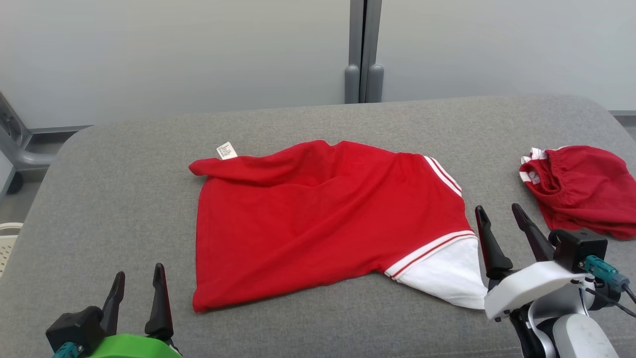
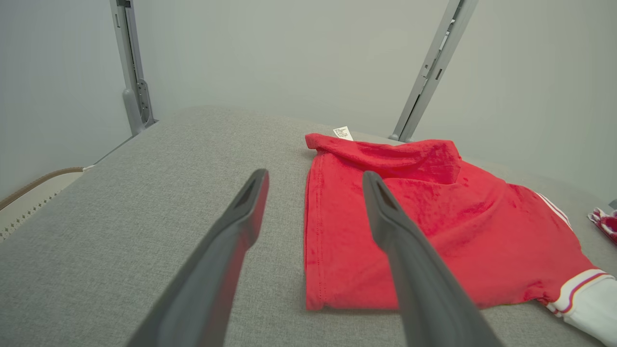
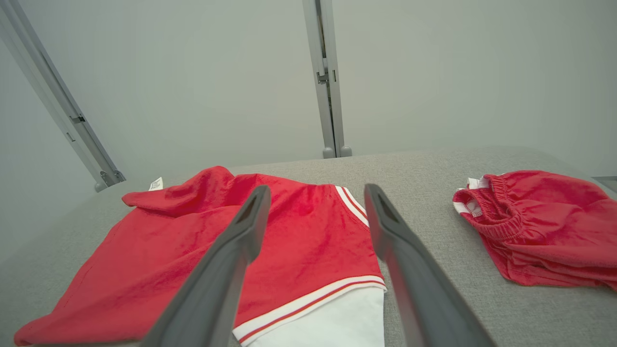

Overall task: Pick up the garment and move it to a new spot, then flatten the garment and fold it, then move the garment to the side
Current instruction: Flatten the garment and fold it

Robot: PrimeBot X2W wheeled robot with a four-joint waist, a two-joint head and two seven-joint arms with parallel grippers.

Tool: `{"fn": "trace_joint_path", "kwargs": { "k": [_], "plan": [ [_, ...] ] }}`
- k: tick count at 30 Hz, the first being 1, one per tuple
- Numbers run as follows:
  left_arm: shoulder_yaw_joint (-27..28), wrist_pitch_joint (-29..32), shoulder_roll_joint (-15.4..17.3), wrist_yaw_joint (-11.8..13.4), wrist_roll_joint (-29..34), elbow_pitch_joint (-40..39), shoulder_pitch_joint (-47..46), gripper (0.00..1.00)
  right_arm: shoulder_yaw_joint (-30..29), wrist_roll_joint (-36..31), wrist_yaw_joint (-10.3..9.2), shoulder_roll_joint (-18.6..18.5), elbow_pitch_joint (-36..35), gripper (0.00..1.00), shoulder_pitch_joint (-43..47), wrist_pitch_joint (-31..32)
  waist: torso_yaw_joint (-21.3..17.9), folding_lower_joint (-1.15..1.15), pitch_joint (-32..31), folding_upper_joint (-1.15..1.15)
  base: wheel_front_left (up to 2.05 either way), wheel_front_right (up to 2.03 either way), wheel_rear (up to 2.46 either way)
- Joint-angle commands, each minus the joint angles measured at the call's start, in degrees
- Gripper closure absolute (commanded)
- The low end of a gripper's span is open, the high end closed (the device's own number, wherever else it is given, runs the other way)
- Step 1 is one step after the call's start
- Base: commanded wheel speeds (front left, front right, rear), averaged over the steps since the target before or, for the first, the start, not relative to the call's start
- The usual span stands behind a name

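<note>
1. Red garment [image 1: 318,219], a shirt with white striped trim, lies mostly flat in the middle of the grey padded surface [image 1: 124,189].
2. Its long axis runs left to right across the head view. The straight hem is at the left, and the white sleeve [image 1: 444,273] points to the lower right.
3. A white label [image 1: 226,150] sticks out at the rumpled upper left corner.
4. The right gripper [image 1: 498,208] is just beside the white sleeve, fingers spread and empty.
5. The left gripper [image 1: 140,272] sits near the lower left, clear of the hem, fingers apart and holding nothing.
6. A second red garment [image 1: 581,189] lies bunched at the far right, well apart.
</note>
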Motion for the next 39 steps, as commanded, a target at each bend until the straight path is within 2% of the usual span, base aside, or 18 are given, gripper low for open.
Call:
{"fn": "trace_joint_path", "kwargs": {
  "k": [1,11,15,23,24,30,39],
  "plan": [
    [0.23,-0.38,-0.08,0.28,-0.05,-0.23,0.9,0.0,0.0,-0.56,0.0,0.0,0.18,0.0,-0.21,-0.32,-0.08,0.0,0.04,0.0,0.0,0.0,0.0],
    [-0.14,0.37,0.0,1.03,0.08,-0.4,0.96,0.0,-0.7,-0.78,0.0,0.42,0.49,0.0,-0.65,-0.31,-0.15,0.0,0.37,0.0,0.0,0.0,0.0],
    [-0.46,1.03,-1.14,1.09,-1.02,0.61,0.69,0.0,-1.14,0.08,0.0,0.7,1.09,0.0,-0.48,0.17,-0.11,0.0,0.82,0.0,0.0,0.0,0.0],
    [1.03,4.51,-7.59,-3.51,-11.8,6.04,1.05,0.0,-1.65,1.96,0.0,1.1,2.84,0.0,0.82,1.12,-0.78,0.0,2.87,0.0,0.0,0.0,0.0],
    [1.03,4.51,-7.59,-3.51,-11.8,6.04,1.05,0.0,-1.65,1.96,0.0,1.1,2.84,0.0,0.82,1.12,-0.78,0.0,2.87,0.0,0.0,0.0,0.0],
    [2.51,6.36,-10.46,-7.43,-17.59,12.8,-0.76,0.0,-1.79,2.7,0.0,1.03,3.17,0.0,0.44,0.8,-2.02,0.0,4.97,0.0,0.0,0.0,0.0],
    [5.14,5.51,-13.49,-12.23,-22.29,22.56,-4.88,0.0,-1.51,3.08,0.0,-0.11,2.89,0.0,-1.38,1.07,-4.13,0.0,8.33,0.0,0.0,0.0,0.0]
  ]
}}
